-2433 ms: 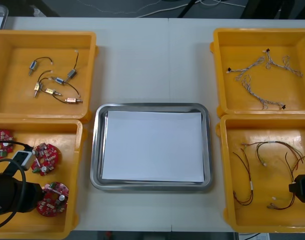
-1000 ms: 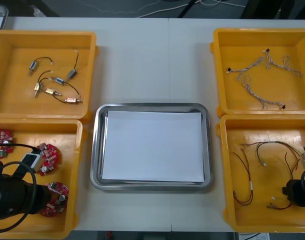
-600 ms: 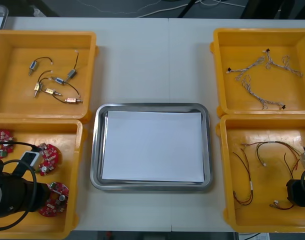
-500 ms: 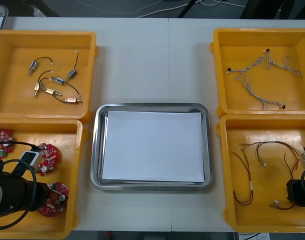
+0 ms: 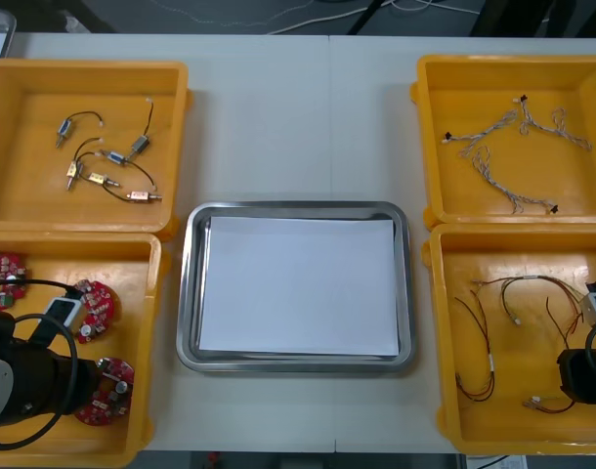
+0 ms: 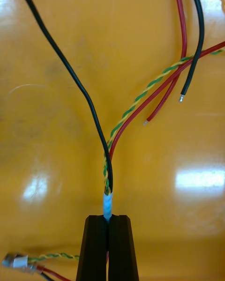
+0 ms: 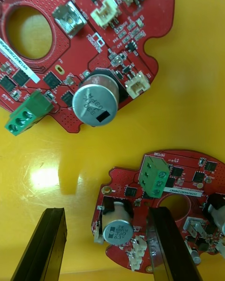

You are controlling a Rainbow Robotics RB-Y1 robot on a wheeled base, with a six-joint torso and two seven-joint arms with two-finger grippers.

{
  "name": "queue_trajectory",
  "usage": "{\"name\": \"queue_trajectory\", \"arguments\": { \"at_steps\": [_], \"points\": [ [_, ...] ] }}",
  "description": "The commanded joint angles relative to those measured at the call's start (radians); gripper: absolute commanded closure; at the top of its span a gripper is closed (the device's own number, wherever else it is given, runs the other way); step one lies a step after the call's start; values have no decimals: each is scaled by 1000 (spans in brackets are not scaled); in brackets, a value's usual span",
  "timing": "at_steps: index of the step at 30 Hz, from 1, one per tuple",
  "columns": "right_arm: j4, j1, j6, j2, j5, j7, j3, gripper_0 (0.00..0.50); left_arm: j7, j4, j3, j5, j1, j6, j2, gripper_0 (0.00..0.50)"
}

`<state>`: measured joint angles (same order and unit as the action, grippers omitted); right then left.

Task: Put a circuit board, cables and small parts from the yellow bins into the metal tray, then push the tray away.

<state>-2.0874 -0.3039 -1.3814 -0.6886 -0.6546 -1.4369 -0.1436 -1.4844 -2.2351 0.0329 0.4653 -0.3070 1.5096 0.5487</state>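
Note:
My right gripper (image 6: 108, 218) is shut on a red and yellow cable (image 6: 108, 201), pinched at its white sleeve; black, red and yellow-green strands fan out beyond the fingers. In the front view this arm (image 5: 583, 376) sits low in the near right yellow bin (image 5: 445, 337) among the cables (image 5: 518, 289). My left gripper (image 7: 105, 215) is open over the near left yellow bin (image 5: 147, 337). A round red circuit board (image 7: 164, 201) lies partly between its fingers, its capacitor (image 7: 116, 228) in the gap. Another board (image 7: 70, 37) lies farther off. The metal tray (image 5: 296, 206), white inside, sits between the bins.
The far left bin (image 5: 15, 127) holds several small metal parts (image 5: 103, 166). The far right bin (image 5: 430, 137) holds pale twisted cables (image 5: 503, 147). Three boards (image 5: 95, 309) share the near left bin. A loose connector end (image 6: 16, 261) lies beside my right fingers.
My right gripper has shut on the cable's sleeve, and the cable end near it has shifted a little. The left arm has settled slightly lower over the boards, still open.

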Motion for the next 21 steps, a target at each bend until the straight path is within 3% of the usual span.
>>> {"name": "queue_trajectory", "arguments": {
  "at_steps": [1,9,15,16,19,21],
  "points": [
    [-88,23,-81,-12,-19,-25,-71,500,29,-4,-24,-20,22,-9,-18,0],
    [-151,78,-202,-12,-36,-34,-139,500,30,-3,-25,-36,22,-6,-18,2],
    [-207,123,-281,-12,-45,-46,-182,500,32,-3,-27,-43,20,-6,-20,185],
    [-221,129,-292,-11,-48,-50,-189,500,32,-3,-28,-47,20,-6,-18,245],
    [-260,143,-318,-11,-56,-60,-208,500,33,-3,-28,-48,19,-6,-18,353],
    [-281,149,-331,-12,-60,-65,-215,500,33,-3,-28,-50,20,-6,-18,382]
  ]
}}
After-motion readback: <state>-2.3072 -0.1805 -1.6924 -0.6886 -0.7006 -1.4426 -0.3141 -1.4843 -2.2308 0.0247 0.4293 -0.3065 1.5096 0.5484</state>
